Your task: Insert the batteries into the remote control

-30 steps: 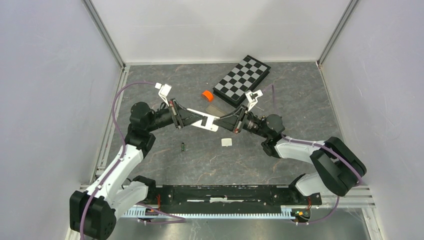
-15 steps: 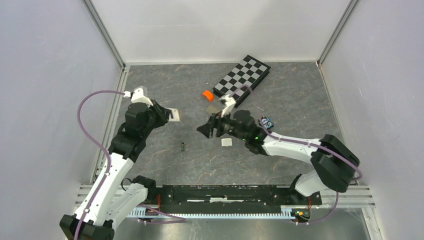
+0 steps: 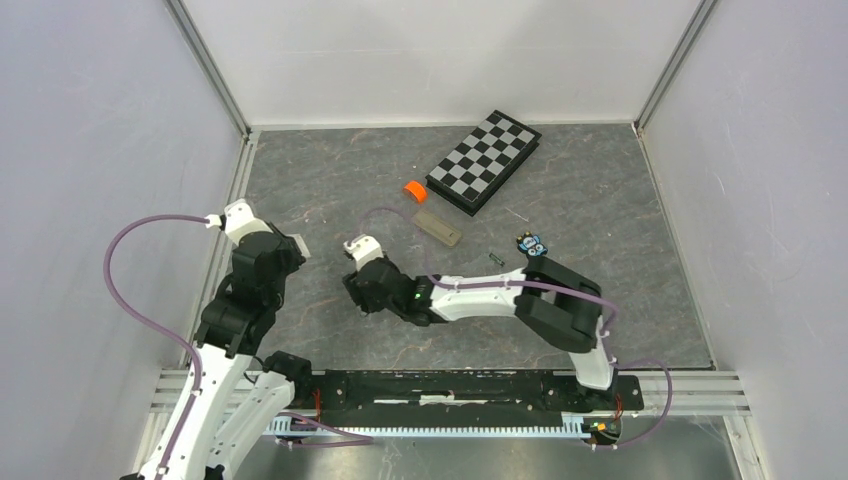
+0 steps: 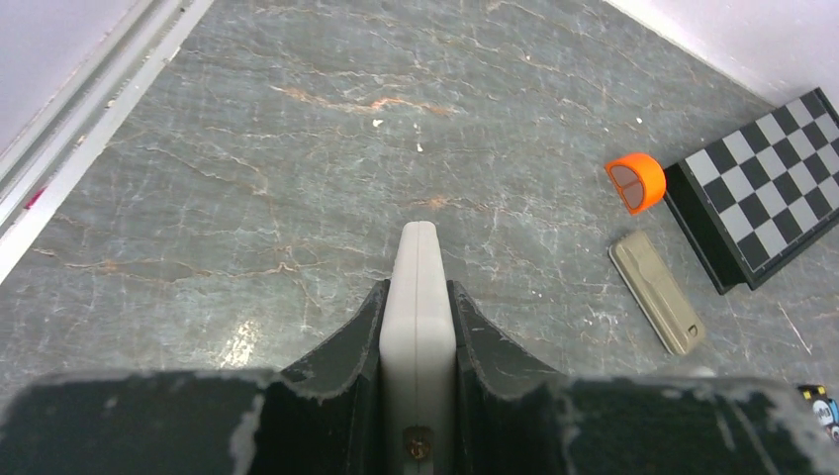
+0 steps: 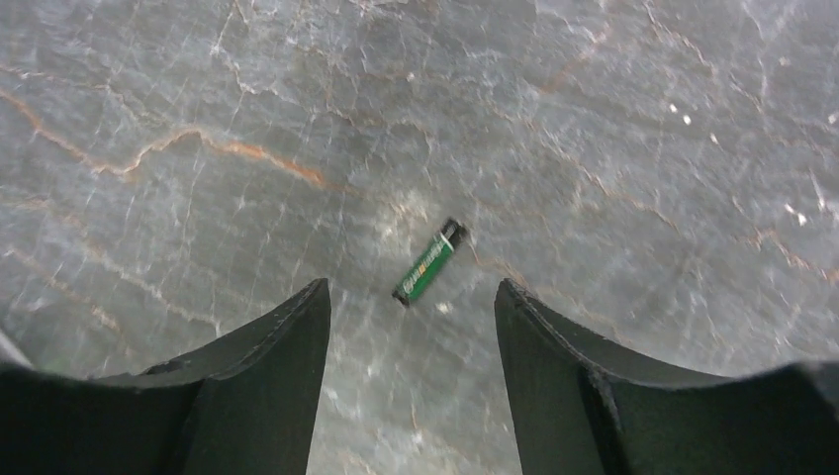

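Note:
My left gripper (image 4: 418,287) is shut on the white remote control (image 4: 418,259), held edge-on between the jaws and sticking out ahead of them. In the top view this gripper (image 3: 290,252) sits at the left of the table. My right gripper (image 5: 413,285) is open and hovers just above a green battery (image 5: 430,261), which lies on the table slightly ahead of the gap between the fingers. In the top view the right gripper (image 3: 360,295) covers that battery. A second dark battery (image 3: 495,259) lies further right.
A tan flat oblong piece (image 3: 438,226) lies beside an orange roll (image 3: 414,190) and a checkerboard (image 3: 485,160) at the back. A blue-and-black gadget (image 3: 530,243) sits by the right arm's elbow. The left wall rail (image 4: 79,129) runs close to the left gripper.
The right gripper let go of the remote, opened and swung left and down over the green battery. The left arm drew back to the left with the remote.

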You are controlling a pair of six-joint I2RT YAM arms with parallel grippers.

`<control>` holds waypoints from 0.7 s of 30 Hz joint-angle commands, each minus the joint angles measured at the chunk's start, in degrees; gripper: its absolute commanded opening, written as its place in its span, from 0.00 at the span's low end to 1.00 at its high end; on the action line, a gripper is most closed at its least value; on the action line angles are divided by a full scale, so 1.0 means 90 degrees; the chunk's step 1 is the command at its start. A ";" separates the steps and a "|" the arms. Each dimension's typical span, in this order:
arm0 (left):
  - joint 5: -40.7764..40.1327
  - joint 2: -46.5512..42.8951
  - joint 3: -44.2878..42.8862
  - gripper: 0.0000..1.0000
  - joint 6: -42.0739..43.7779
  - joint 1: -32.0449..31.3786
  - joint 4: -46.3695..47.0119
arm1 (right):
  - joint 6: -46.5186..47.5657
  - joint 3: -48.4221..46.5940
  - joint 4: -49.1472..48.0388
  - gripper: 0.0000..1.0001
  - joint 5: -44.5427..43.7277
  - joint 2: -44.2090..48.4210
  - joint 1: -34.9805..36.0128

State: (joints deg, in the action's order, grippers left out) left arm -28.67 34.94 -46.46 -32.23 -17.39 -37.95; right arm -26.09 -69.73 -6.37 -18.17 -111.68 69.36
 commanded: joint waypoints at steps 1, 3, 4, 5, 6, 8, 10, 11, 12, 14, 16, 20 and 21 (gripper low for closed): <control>-0.0434 -0.0106 0.0005 0.02 -0.0017 -0.0001 -0.0021 | 0.0427 -0.1225 0.0941 0.65 -0.0912 -0.0721 0.0163; -0.0403 -0.0112 0.0020 0.02 -0.0006 0.0004 -0.0021 | 0.0439 -0.1421 0.1067 0.64 -0.1011 -0.0976 0.0166; -0.0390 -0.0105 0.0025 0.02 -0.0006 -0.0001 -0.0021 | 0.0434 -0.1457 0.1086 0.62 -0.1043 -0.1038 0.0164; -0.0375 -0.0110 0.0040 0.02 -0.0005 0.0004 -0.0021 | 0.0450 -0.1501 0.1112 0.61 -0.1062 -0.1113 0.0169; -0.0363 -0.0112 0.0045 0.02 -0.0004 -0.0001 -0.0014 | 0.0471 -0.1531 0.1124 0.60 -0.1091 -0.1165 0.0181; -0.0345 -0.0110 0.0080 0.02 0.0005 0.0000 0.0028 | 0.0554 -0.1647 0.1210 0.57 -0.1175 -0.1292 0.0217; -0.0340 -0.0108 0.0101 0.02 0.0014 0.0003 0.0067 | 0.0621 -0.1771 0.1305 0.54 -0.1228 -0.1420 0.0242; -0.0332 -0.0102 0.0115 0.02 0.0019 0.0000 0.0076 | 0.0656 -0.1807 0.1353 0.52 -0.1221 -0.1470 0.0250; -0.0331 -0.0100 0.0124 0.02 0.0024 0.0005 0.0091 | 0.0681 -0.1831 0.1411 0.51 -0.1222 -0.1502 0.0252; -0.0331 -0.0100 0.0145 0.02 0.0026 0.0001 0.0096 | 0.0674 -0.1785 0.1488 0.45 -0.1250 -0.1504 0.0252; -0.0326 -0.0103 0.0175 0.02 0.0017 -0.0002 0.0133 | 0.0640 -0.1710 0.1575 0.40 -0.1227 -0.1461 0.0252; -0.0282 -0.0115 0.0215 0.02 0.0002 0.0004 0.0185 | 0.0518 -0.1448 0.1584 0.25 -0.1127 -0.1272 0.0233; -0.0273 -0.0115 0.0216 0.02 0.0007 -0.0002 0.0185 | 0.0488 -0.1418 0.1595 0.22 -0.1096 -0.1240 0.0224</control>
State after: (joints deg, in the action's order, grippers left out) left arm -29.93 34.33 -44.56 -32.23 -17.37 -38.92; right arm -20.95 -84.05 5.54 -27.59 -124.33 71.26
